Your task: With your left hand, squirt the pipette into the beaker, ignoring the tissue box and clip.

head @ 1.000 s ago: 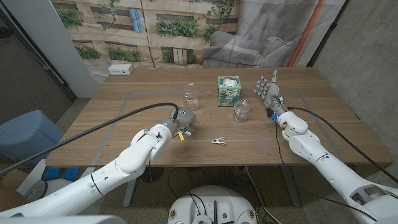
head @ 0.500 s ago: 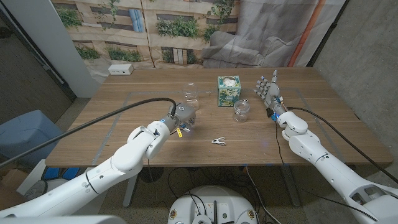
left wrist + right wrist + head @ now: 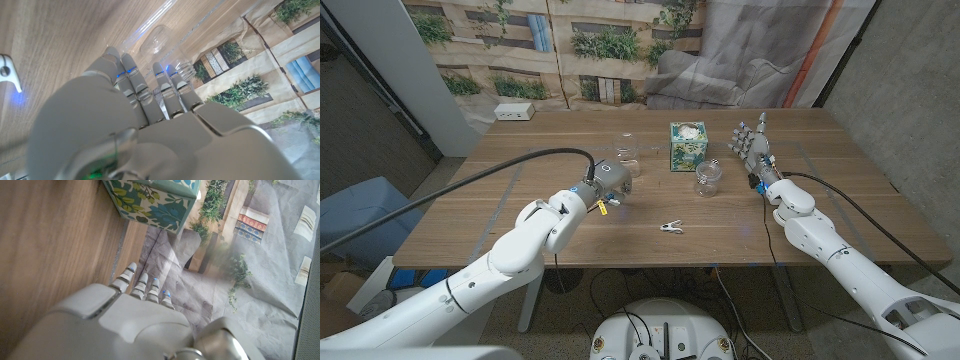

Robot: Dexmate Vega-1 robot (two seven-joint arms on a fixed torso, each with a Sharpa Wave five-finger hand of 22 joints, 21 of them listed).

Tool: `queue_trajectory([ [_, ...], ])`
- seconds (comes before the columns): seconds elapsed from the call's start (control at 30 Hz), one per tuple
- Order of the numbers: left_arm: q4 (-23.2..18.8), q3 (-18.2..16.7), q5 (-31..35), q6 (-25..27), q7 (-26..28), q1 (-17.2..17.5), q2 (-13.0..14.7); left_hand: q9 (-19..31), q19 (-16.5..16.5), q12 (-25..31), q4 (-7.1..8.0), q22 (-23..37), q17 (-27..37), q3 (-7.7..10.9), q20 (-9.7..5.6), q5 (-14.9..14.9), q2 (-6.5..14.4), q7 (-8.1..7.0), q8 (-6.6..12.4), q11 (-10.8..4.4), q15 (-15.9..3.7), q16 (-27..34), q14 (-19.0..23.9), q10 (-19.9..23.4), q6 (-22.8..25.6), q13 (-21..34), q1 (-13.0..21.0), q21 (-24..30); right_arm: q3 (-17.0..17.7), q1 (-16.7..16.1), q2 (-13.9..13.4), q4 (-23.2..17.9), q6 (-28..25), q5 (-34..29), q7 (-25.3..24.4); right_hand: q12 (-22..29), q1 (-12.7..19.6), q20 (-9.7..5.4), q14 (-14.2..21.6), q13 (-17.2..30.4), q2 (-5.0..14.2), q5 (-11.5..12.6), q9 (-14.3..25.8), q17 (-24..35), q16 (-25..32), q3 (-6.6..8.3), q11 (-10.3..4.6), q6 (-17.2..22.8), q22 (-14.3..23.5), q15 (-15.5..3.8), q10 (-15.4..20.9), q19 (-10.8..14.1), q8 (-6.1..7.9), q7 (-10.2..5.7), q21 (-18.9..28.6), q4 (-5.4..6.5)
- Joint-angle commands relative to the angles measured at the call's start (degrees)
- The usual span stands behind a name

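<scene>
At frame centre in the head view, the left hand (image 3: 609, 184) sits just below the beaker (image 3: 628, 153), fingers curled, a yellow bit sticking out of it; whether it grips the pipette cannot be told. In the left wrist view a clear vessel (image 3: 159, 41) lies past the fingers (image 3: 131, 79). Tissue box (image 3: 687, 146) upper centre, jar (image 3: 708, 177) right of it, clip (image 3: 670, 227) lower centre. Right hand (image 3: 751, 141) upright at right, fingers spread, holding nothing.

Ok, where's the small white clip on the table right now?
In the head view the small white clip lies on the wooden table near its front edge, in front of the floral tissue box and to the right of the left hand.
</scene>
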Motion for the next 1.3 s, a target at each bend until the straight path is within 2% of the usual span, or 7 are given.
queue_trajectory([
  [0.03,-2.4,-3.4,-5.2,1.7,1.8,1.9,0.3,0.3,0.0,-0.2,0.07,0.3,0.2,-0.27,-0.09,0.0,0.4,0.1,-0.31,0.09,-7.31,-0.2,0.6,-0.3,-0.5,0.3,0.4,-0.2,0.0,0.0,0.0,0.0,0.0,0.0,0.0,0.2,0.0,-0.09,-0.3,0.2,3.34,0.3,0.1,0.3,0.3,-0.45,-0.23,0.1,0.3,-4.83,-0.1,0.2,0.37,-0.55,0.3,-0.05],
  [0.37,-3.3,-5.8,-9.9,1.0,8.0,3.1,0.4,0.3,0.2,-0.3,0.02,0.3,0.1,-0.29,-0.13,0.0,0.4,0.25,-0.5,0.11,-7.35,-0.4,0.6,-0.5,-0.8,0.3,0.5,-0.2,0.0,0.0,0.0,0.0,0.0,0.0,0.0,0.2,0.0,-0.04,-0.3,0.2,3.34,0.3,0.1,0.3,0.3,-0.45,-0.19,0.1,0.3,-4.91,-0.2,0.2,0.38,-0.49,0.3,-0.05],
  [0.53,-3.0,-7.4,-15.5,1.7,8.9,3.6,-0.5,0.3,0.3,-0.4,0.0,0.3,0.1,-0.29,-0.24,0.0,0.5,0.32,-0.5,0.11,-7.44,-0.4,0.7,-0.6,-0.7,0.3,0.5,-0.1,0.0,0.0,0.0,0.0,0.0,0.0,0.0,0.1,0.0,-0.06,-0.3,0.2,3.34,0.3,0.1,0.3,0.3,-0.45,-0.08,0.1,0.3,-4.88,-0.3,0.2,0.39,-0.49,0.3,-0.05],
  [1.13,-1.9,-9.9,-26.8,2.0,16.9,4.5,-0.6,0.3,0.6,-0.3,-0.04,0.3,0.1,-0.29,-0.63,0.1,0.8,0.5,-0.52,0.12,-7.82,-0.6,1.2,-0.2,-0.1,0.4,0.7,-0.1,0.0,0.0,0.0,0.0,0.0,0.0,0.0,0.1,0.0,-0.02,-0.4,0.2,3.34,0.3,0.1,0.3,0.3,-0.45,-0.23,0.2,0.3,-4.8,-0.2,0.2,0.41,-0.45,0.3,-0.05],
  [1.3,-1.4,-11.7,-32.5,2.1,19.2,5.3,-1.6,0.3,0.6,-0.2,0.01,0.3,0.1,-0.29,-0.71,0.1,0.9,0.79,-0.46,0.13,-7.83,-0.6,1.3,0.1,0.2,0.4,0.7,-0.1,0.0,0.0,0.0,0.0,0.0,0.0,0.0,0.1,0.0,-0.05,-0.4,0.2,3.34,0.3,0.1,0.3,0.3,-0.45,-0.14,0.2,0.3,-4.91,-0.3,0.2,0.4,-0.51,0.3,-0.05],
])
